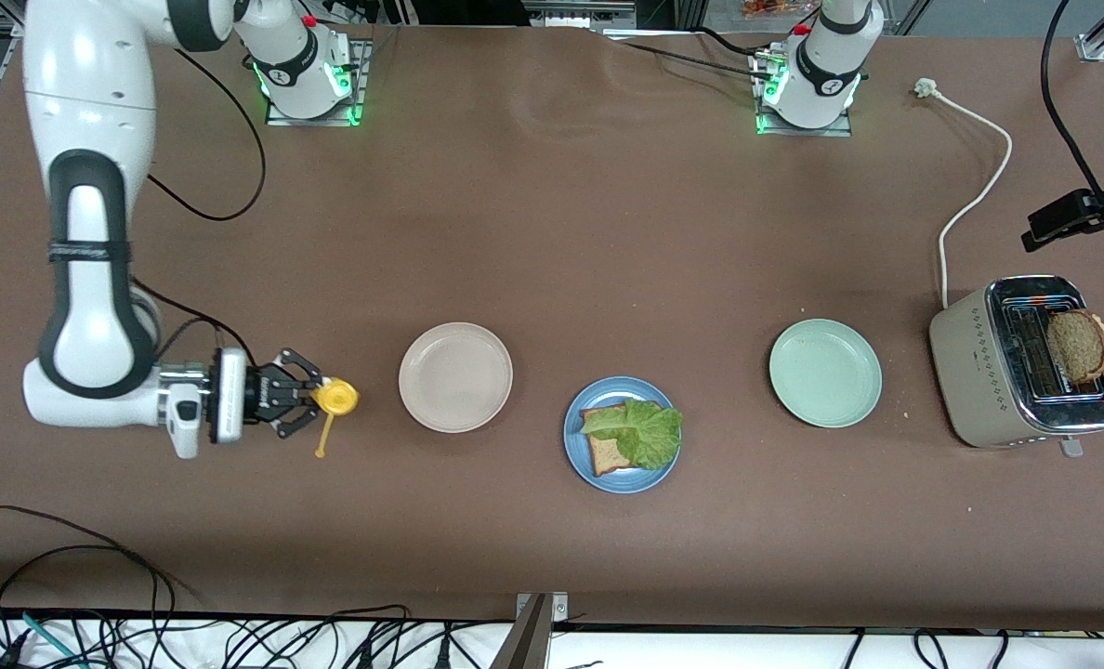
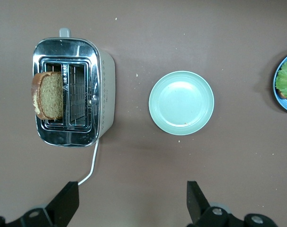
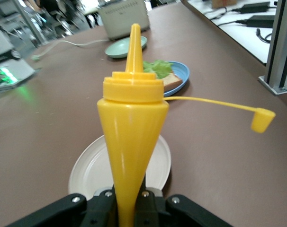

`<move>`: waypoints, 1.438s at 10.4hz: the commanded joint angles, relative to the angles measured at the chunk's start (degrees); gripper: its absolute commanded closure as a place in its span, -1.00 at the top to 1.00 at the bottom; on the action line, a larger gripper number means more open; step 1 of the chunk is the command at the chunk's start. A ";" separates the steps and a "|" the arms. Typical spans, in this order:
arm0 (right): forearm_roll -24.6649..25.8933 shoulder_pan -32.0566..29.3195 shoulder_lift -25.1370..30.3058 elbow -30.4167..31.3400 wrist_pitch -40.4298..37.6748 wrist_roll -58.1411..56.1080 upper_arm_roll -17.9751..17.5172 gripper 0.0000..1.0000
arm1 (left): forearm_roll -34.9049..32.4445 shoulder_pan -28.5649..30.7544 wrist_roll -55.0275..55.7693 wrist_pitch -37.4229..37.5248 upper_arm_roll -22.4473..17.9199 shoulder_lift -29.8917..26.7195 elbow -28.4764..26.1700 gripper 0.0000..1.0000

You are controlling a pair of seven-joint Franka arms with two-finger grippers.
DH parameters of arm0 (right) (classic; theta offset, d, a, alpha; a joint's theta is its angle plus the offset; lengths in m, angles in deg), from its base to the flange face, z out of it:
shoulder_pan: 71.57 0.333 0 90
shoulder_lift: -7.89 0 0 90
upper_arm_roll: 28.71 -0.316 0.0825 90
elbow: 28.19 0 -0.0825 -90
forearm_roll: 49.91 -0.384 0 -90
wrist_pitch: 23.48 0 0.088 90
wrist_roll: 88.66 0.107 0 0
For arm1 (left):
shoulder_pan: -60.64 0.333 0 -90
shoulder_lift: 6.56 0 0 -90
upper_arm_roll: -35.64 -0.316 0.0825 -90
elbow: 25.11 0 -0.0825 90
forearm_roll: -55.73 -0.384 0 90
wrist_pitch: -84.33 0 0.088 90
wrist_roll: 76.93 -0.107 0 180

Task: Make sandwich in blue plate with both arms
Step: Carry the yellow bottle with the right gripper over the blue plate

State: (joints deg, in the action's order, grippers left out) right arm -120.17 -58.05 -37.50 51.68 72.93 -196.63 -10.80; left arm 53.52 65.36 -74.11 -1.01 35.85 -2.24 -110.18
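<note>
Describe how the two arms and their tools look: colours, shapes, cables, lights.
Both arms have glossy white rounded shells with black joint bands. The right arm trails black cables to its wrist and ends in a white camera block and a black two-finger right tool. The left arm shows its white base, with green lights like the right one's. The left tool has flat black fingers.

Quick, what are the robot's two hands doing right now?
Left gripper: open, holding nothing, up over the table near the toaster.
Right gripper: shut on the yellow squeeze bottle.

Right gripper [image 1: 315, 395] clamped low (level wrist); left gripper [image 2: 131, 203] spread wide.
</note>
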 commanded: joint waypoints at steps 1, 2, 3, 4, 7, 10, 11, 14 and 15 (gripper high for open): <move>4.68 9.82 -0.66 -4.03 14.71 9.70 0.64 -1.00 | 0.37 0.12 0.17 0.79 0.14 0.86 1.92 1.00; 6.95 13.43 -0.66 -4.03 21.21 13.71 0.64 -1.00 | 0.37 0.20 0.17 0.70 0.14 0.86 1.92 1.00; 11.76 16.60 -1.01 -4.12 27.89 17.50 0.55 -1.00 | 0.37 0.20 0.17 0.70 0.14 0.86 1.92 1.00; 17.29 20.37 -1.36 -4.03 34.22 21.45 0.46 -1.00 | 0.37 0.20 0.08 0.79 0.14 0.86 1.92 1.00; 34.18 28.99 -4.34 -3.68 47.43 37.07 0.37 -1.00 | 0.45 0.20 0.17 0.79 0.14 0.86 2.01 1.00; 47.01 34.54 -8.38 -3.68 54.39 55.26 0.72 -1.00 | 0.45 0.20 0.17 0.79 0.14 0.86 2.01 1.00; 52.80 35.69 -9.00 -3.59 56.24 63.42 0.73 -1.00 | 0.45 0.20 0.17 0.79 0.14 0.86 2.01 1.00; 76.69 39.73 -10.59 -3.68 57.05 91.28 3.27 -1.00 | 0.45 0.20 0.17 0.79 0.14 0.86 1.92 1.00; 83.46 40.53 -10.59 -3.68 56.09 96.15 3.36 -1.00 | 0.45 0.20 0.17 0.70 0.14 0.86 1.92 1.00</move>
State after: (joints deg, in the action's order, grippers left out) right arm -48.73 -19.89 -47.10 48.97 129.45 -112.61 -9.24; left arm 53.52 65.37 -74.08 -1.01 35.82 -2.20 -110.10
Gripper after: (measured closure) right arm 0.885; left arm 0.000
